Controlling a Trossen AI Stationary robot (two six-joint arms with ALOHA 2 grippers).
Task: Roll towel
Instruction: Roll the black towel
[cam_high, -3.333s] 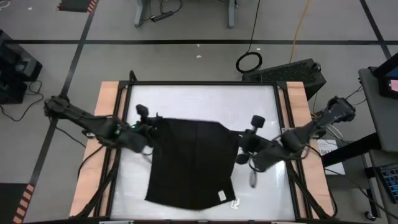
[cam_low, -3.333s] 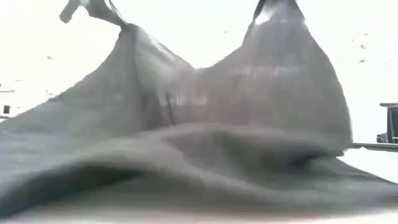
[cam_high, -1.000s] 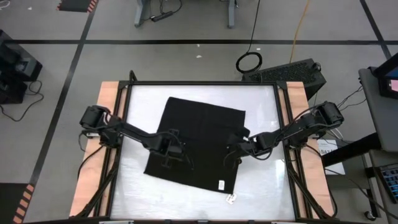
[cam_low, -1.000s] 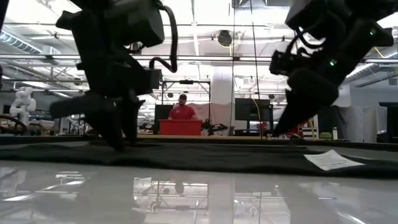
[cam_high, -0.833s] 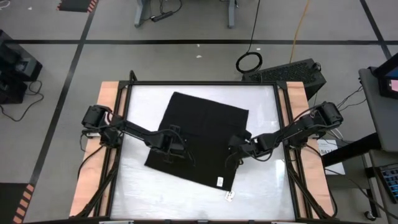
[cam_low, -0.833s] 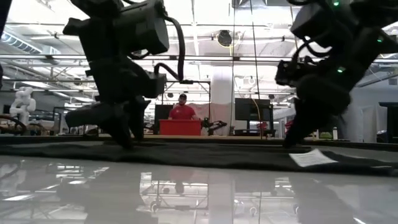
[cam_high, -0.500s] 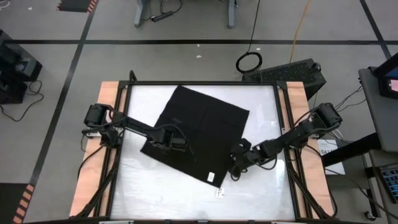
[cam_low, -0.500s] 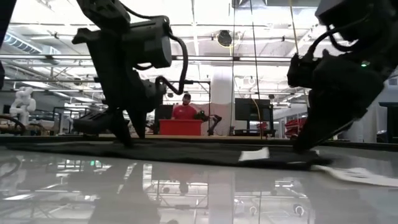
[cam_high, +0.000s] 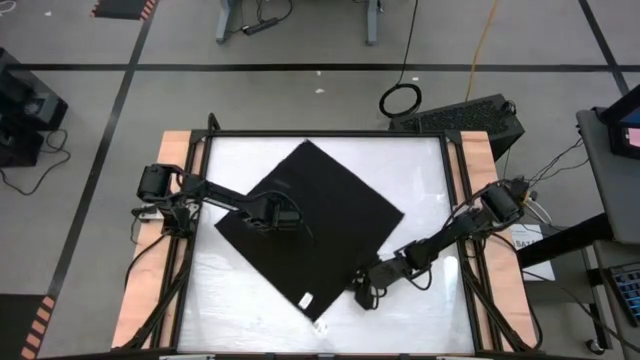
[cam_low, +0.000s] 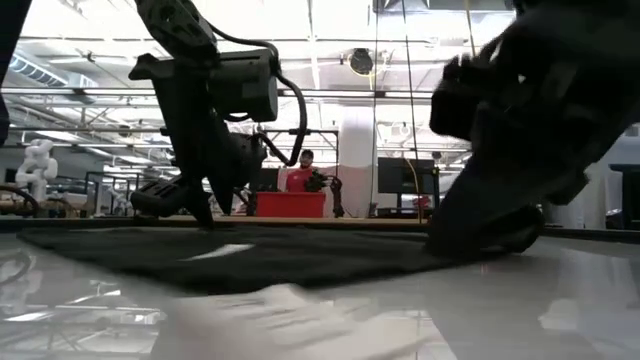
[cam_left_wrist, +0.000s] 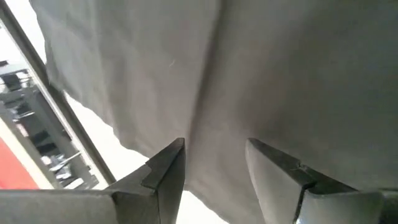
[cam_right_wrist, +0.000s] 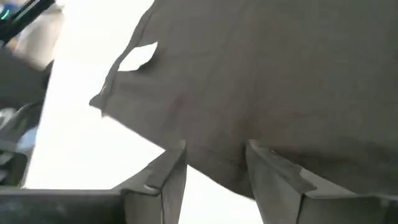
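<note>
I count one towel (cam_high: 311, 223) on one table (cam_high: 420, 160), with two white tags (cam_high: 305, 299), one near its edge and one sticking out at the corner. Two arms are in view, giving two grippers: one left gripper (cam_high: 262, 219) and one right gripper (cam_high: 361, 293), each showing two fingers in its wrist view. Beyond the table, I count one person (cam_low: 299, 176) and one red bin (cam_low: 290, 204).
</note>
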